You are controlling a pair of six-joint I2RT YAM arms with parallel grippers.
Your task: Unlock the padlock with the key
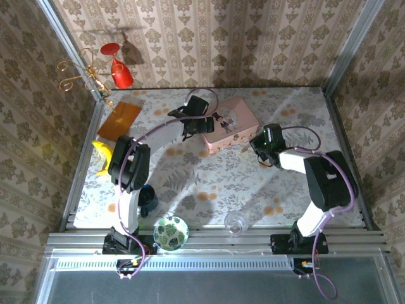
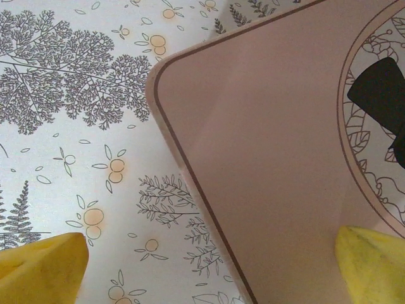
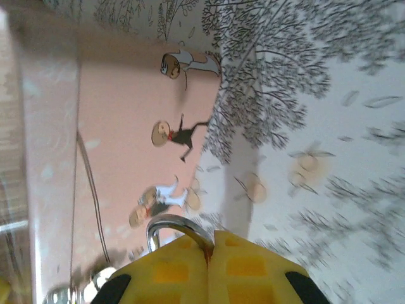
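White-and-black arms [image 1: 316,183] trail lilac cables [image 1: 328,286]; left claw [image 2: 205,269] and right claw [image 3: 210,259] have yellow pads [image 3: 168,272].

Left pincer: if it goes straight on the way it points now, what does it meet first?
Probably the pink box. The open left pincer straddles its edge near the rounded corner, so the lid rim lies on its line; the gap to it is unclear.

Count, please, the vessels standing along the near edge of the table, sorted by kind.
Patterned bowl: 1
Clear glass: 1
Dark cup: 1
Total: 3
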